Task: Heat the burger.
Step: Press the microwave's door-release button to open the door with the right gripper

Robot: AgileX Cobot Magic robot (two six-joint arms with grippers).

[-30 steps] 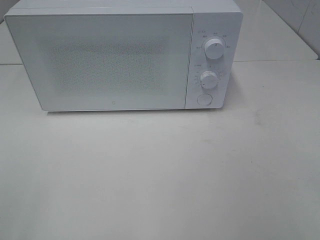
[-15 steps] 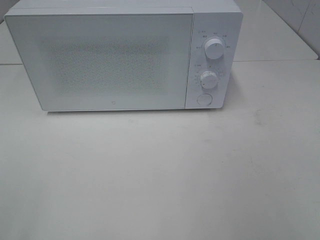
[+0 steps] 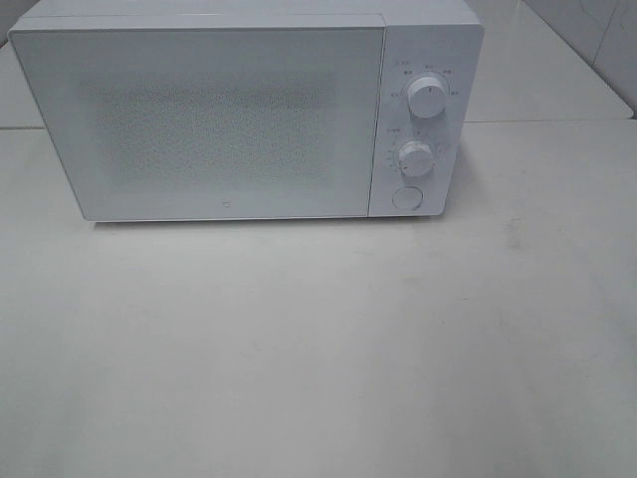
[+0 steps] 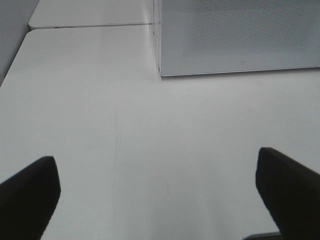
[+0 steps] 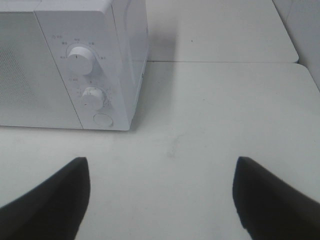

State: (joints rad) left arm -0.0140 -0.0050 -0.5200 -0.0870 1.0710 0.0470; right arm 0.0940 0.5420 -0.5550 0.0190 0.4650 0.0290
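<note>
Left gripper (image 4: 157, 195) and right gripper (image 5: 160, 197), two, jaws apart, empty; one closed microwave (image 3: 229, 119), two knobs (image 3: 426, 98), one button (image 3: 406, 197).

Robot arms at the ready: the left tool (image 4: 157, 192) is spread to its widest, its two dark fingers (image 4: 30, 195) standing at opposite edges of the left wrist view with their blunt tips leaning slightly towards each other. The right tool (image 5: 160, 197) is likewise parted, its dark fingers (image 5: 47, 200) showing as tapered wedges on either side of the right wrist view. Of each arm, only these fingertips can be seen.
</note>
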